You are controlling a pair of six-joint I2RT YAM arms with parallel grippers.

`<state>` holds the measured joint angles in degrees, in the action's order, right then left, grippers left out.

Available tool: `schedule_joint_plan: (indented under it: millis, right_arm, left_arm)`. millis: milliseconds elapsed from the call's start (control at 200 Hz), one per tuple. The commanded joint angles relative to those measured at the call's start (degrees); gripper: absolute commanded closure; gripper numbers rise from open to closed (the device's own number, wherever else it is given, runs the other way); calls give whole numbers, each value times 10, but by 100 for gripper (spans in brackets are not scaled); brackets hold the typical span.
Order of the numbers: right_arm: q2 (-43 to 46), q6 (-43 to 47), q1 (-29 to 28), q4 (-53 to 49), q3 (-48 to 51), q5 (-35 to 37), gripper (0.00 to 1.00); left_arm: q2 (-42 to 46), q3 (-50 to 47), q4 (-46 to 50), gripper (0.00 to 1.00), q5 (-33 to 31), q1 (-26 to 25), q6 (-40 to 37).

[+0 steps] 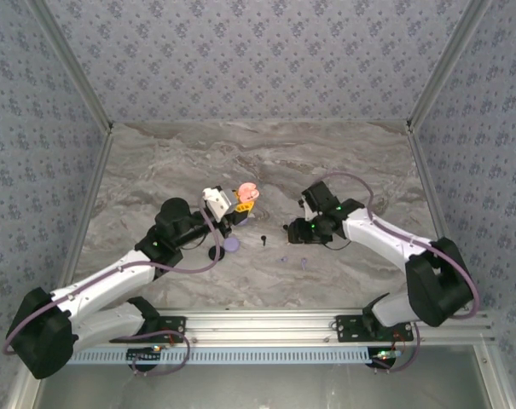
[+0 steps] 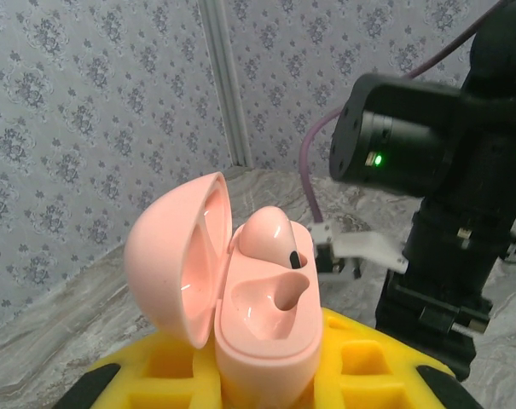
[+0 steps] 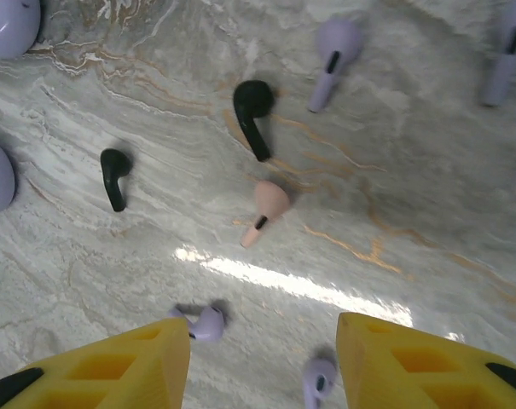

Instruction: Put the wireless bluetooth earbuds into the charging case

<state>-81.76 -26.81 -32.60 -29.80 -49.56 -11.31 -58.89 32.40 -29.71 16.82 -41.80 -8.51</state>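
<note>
Marble table (image 3: 428, 196): four lavender, two black, one pink earbuds (image 3: 264, 209); left claw (image 2: 266, 388) grips case (image 2: 266, 315), right claw (image 3: 262, 366) released.

Two robot arms rise from the near edge of the table (image 1: 343, 162) and bend inward toward its middle. The left arm (image 1: 113, 281) stretches forward and rightward, and the left gripper (image 1: 243, 201) is tipped upward with its yellow fingers clamped on a pink charging case (image 2: 266, 341). The right arm (image 1: 385, 240) folds leftward; the right gripper (image 1: 292, 228) points down at the table, its yellow fingers (image 3: 113, 366) parted with nothing between them.
</note>
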Motion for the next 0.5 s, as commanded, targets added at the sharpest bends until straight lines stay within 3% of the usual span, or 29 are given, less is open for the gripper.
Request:
schedule_joint_plan:
  millis: [0,495]
  right_arm:
    - [-33,-20,-16,34,-19,19,49]
    - [-149,-18,-54,31,-70,105,55]
  left_arm:
    - [14,-1,0,93,-6,-5,-3]
    - [27,-3,18,93,-19,-5,-6]
